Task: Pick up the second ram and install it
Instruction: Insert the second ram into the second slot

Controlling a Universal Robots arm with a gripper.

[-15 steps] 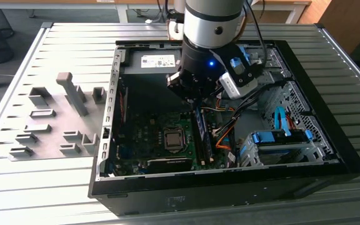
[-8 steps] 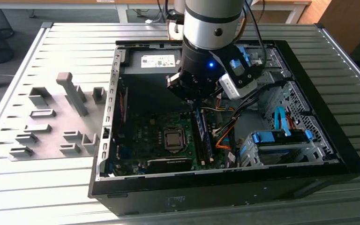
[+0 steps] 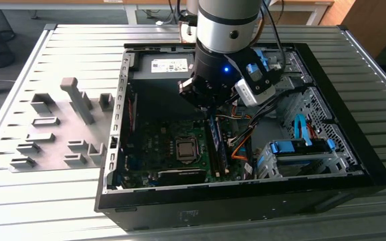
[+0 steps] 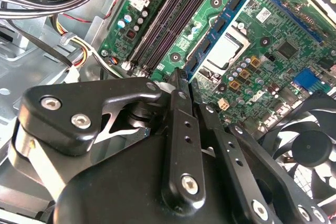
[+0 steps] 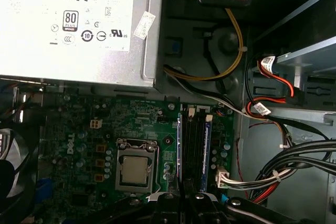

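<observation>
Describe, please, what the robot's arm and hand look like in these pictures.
The arm is a silver-grey cylinder ending in a black wrist with a small blue light. A white-and-black camera unit is strapped beside it. The hand is matte black metal linkages joined by silver screws.

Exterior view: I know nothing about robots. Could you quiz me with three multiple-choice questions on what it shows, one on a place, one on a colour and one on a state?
1. Where is the pincer?
A. Down at the floor
B. Inside the open computer case, above the motherboard
C. Up against a shelf

2. What colour are the drive brackets at the exterior view's right of the case?
A. Red
B. Yellow
C. Blue

3. How does the processor socket stand?
A. Uncovered, with the silver processor top showing
B. Under a cooler and fan
C. Buried in cables

Answers:
1 B: the arm reaches down within the case walls, over the green board.
2 C: the plastic brackets are bright blue.
3 A: nothing sits on the silver square.
</observation>
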